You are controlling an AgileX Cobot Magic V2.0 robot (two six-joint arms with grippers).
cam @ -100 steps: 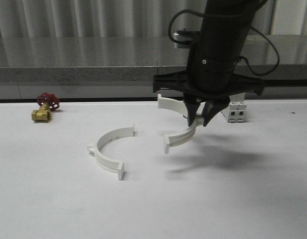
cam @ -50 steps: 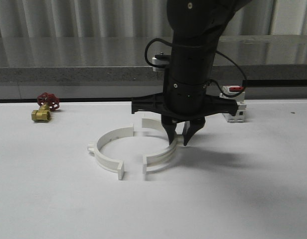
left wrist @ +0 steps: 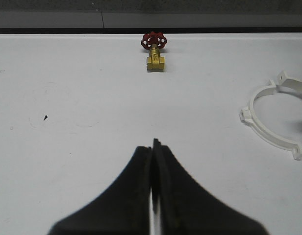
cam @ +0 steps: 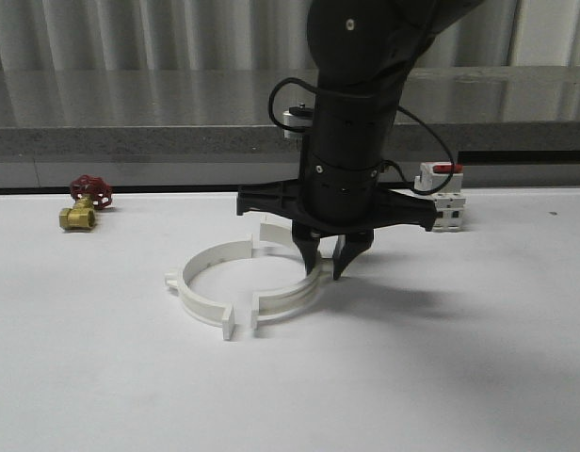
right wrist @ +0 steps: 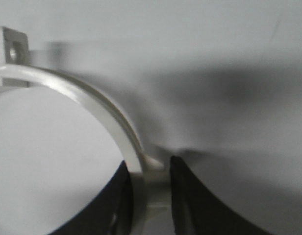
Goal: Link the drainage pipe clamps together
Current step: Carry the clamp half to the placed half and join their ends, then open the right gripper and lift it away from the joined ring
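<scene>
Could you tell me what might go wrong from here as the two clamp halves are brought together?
The right gripper pinches its clamp half by the thin band, so it could twist in the grip. A small gap remains to the loose half, which nothing holds and which may slide away when pushed. The end tabs could also meet misaligned.

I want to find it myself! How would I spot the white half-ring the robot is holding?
Look at the big black arm in the middle of the white table. Its right gripper pinches one white half-ring. The other half-ring lies free just to its left, with nothing touching it.
</scene>
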